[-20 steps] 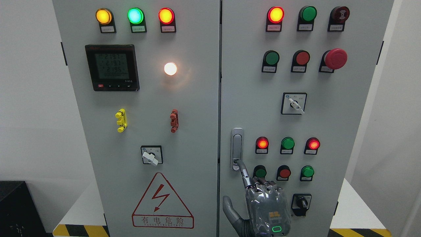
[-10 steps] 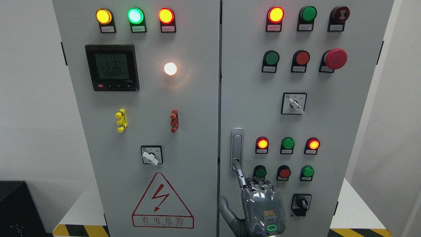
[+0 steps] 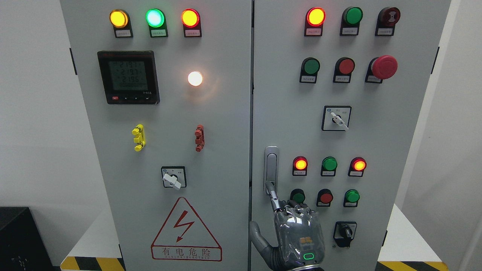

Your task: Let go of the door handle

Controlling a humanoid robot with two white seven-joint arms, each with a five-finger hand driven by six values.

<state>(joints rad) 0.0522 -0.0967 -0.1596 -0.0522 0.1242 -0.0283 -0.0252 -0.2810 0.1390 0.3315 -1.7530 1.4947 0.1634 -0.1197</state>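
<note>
The silver door handle (image 3: pixel 271 165) stands upright in its recess at the left edge of the right cabinet door (image 3: pixel 376 150). My right hand (image 3: pixel 297 233) rises from the bottom edge just below it, back of the hand toward the camera. Its index finger (image 3: pixel 273 195) points up and its tip rests on the handle's lower end, at the round lock. The other fingers are curled at the knuckles and the thumb (image 3: pixel 258 235) sticks out to the left. Nothing is grasped. The left hand is out of view.
Both grey cabinet doors are closed, with the seam (image 3: pixel 251 150) just left of the handle. Red and green push buttons (image 3: pixel 325 197) sit right beside the hand, a black rotary switch (image 3: pixel 344 233) to its right. The left door (image 3: pixel 169 150) carries a meter, lamps and a warning triangle.
The right hand has shifted a little to the left, and its index fingertip is still at the handle's lower end. The handle and the doors have not moved.
</note>
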